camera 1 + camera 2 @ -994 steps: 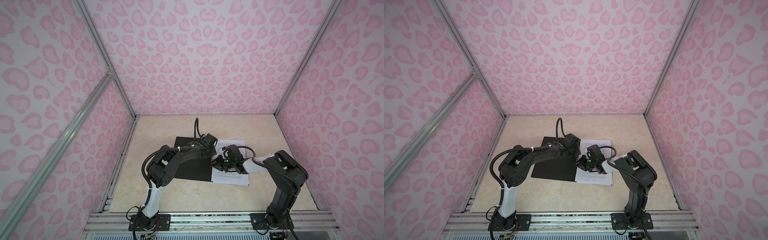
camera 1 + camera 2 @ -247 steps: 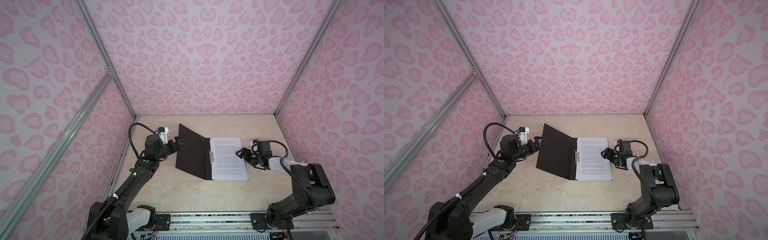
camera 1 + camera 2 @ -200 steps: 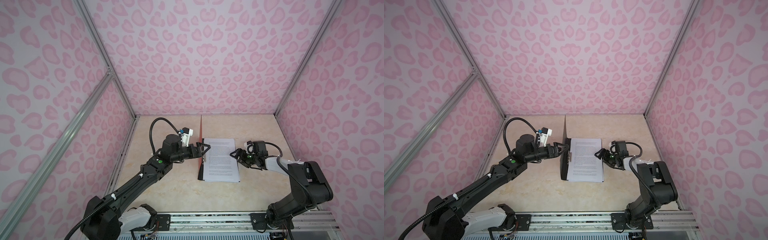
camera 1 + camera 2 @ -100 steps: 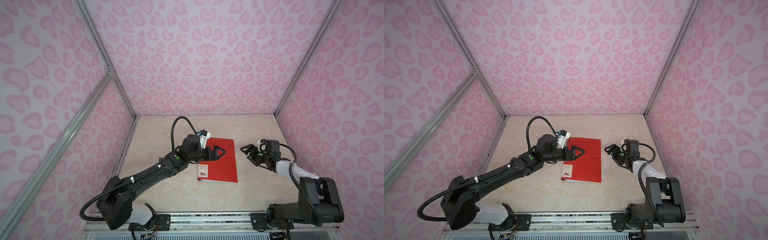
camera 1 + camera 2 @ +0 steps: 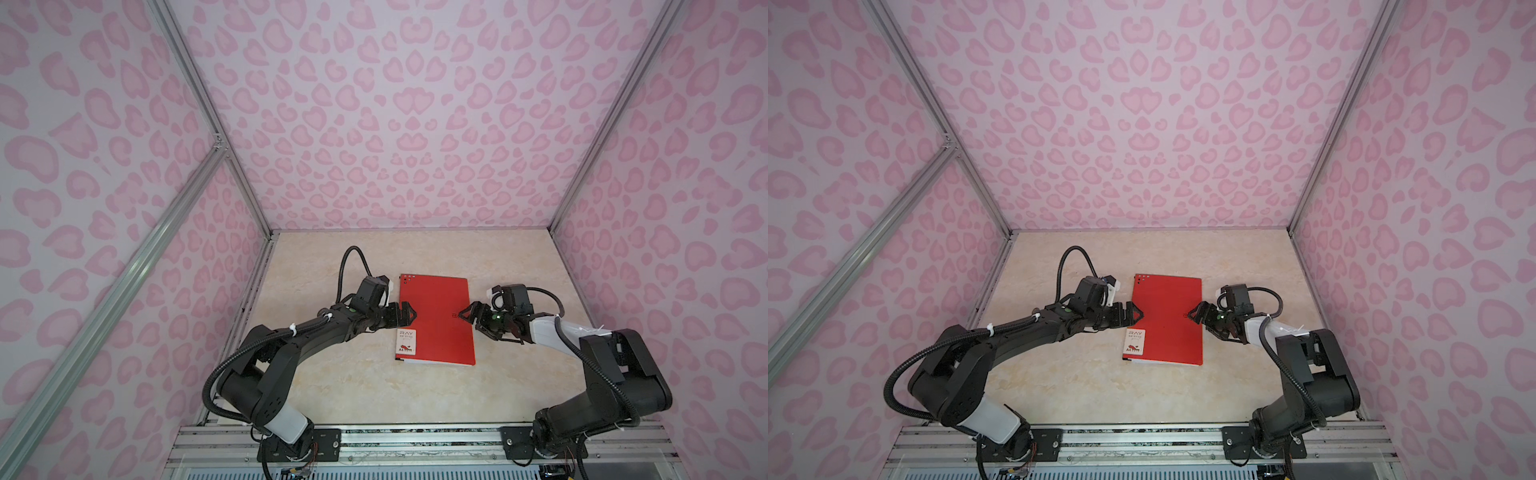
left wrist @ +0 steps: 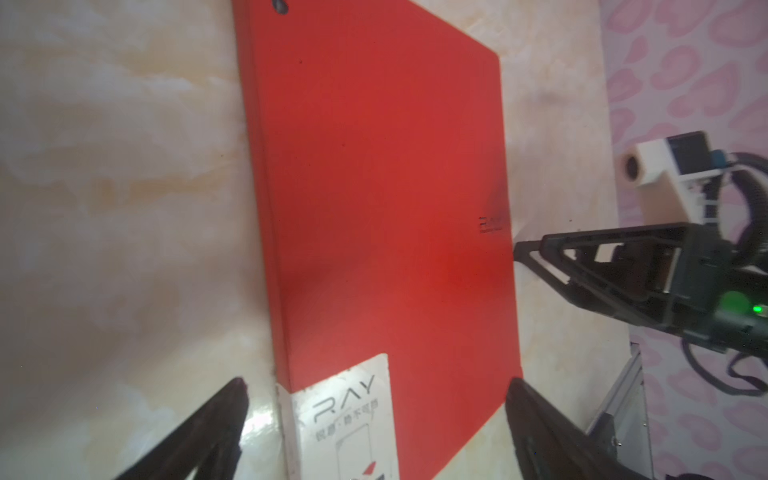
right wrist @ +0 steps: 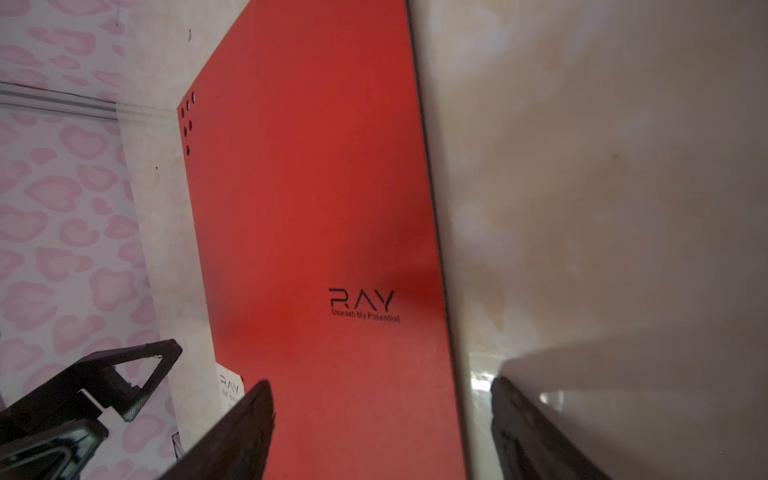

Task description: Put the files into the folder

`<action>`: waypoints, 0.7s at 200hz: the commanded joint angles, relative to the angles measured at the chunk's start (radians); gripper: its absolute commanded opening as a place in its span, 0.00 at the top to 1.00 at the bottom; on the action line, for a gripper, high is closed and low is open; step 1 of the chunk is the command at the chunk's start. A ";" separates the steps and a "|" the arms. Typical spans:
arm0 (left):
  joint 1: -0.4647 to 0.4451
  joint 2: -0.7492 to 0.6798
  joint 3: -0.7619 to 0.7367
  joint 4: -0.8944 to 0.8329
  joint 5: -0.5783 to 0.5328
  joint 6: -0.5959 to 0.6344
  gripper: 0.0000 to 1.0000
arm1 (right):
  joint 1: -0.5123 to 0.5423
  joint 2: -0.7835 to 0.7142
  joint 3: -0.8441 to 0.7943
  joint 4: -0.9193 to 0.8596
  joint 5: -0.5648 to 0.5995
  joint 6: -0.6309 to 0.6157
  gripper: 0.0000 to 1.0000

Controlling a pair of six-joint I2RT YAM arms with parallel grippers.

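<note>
The red folder point(image 5: 436, 320) point(image 5: 1169, 320) lies shut and flat mid-table, with a white RAY label point(image 5: 406, 340) at its near left corner. The files are hidden inside it; only a thin pale strip point(image 5: 430, 363) shows under its near edge. My left gripper point(image 5: 409, 312) point(image 5: 1138, 313) is open at the folder's spine side, its fingers astride the label corner point(image 6: 376, 384). My right gripper point(image 5: 469, 319) point(image 5: 1196, 318) is open at the opposite long edge, which runs between its fingers point(image 7: 380, 382). Neither holds anything.
Pink patterned walls point(image 5: 395, 124) close in the beige marble table point(image 5: 353, 386) on three sides. An aluminium rail point(image 5: 415, 440) carrying both arm bases runs along the front. Bare tabletop lies in front of and behind the folder.
The cover, upright a second ago, has come down over the sheets. My left gripper has drawn back from the cover to the spine edge. My right gripper has moved left to the folder's edge.
</note>
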 commanded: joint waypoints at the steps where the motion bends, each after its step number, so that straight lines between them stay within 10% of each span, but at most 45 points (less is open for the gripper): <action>1: 0.000 0.045 -0.020 0.031 -0.004 0.016 0.02 | 0.042 0.033 -0.009 0.020 0.059 -0.003 0.18; 93: -0.007 -0.076 -0.194 0.067 -0.030 -0.034 0.01 | 0.219 0.073 0.004 0.131 0.083 0.107 0.18; 140: 0.043 -0.274 -0.142 -0.091 -0.221 -0.052 0.00 | 0.173 -0.033 0.125 -0.128 0.211 -0.005 0.03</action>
